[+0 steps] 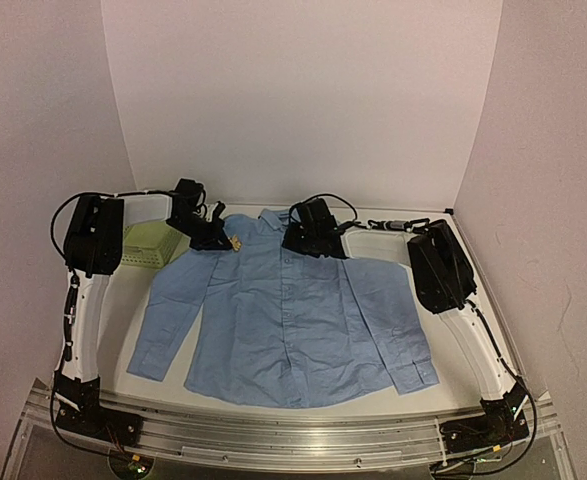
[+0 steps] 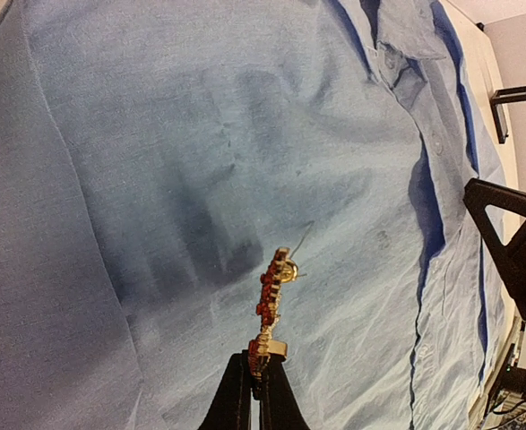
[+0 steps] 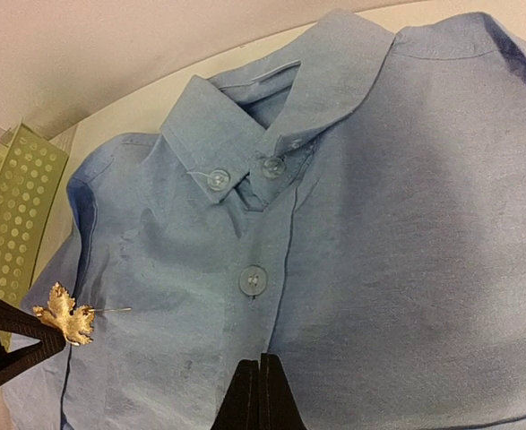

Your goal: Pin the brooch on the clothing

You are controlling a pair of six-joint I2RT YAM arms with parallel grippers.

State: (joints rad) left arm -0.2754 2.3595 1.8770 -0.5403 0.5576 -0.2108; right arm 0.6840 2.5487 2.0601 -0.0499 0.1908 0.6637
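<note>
Holding the brooch [image 2: 270,300] clamped by its base, the left gripper [image 2: 261,365] hovered over the shirt [image 2: 137,161] near the collar [image 3: 236,112]; the right gripper [image 3: 260,367] sat closed, empty. The next move seemingly called for angling the pin [image 2: 302,236] into fabric.

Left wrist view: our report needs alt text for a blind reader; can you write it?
The left pincer, shut, holds a red-and-gold leaf brooch by one end, its pin sticking out bare. A light blue button-up shirt fills the frame behind it.
</note>
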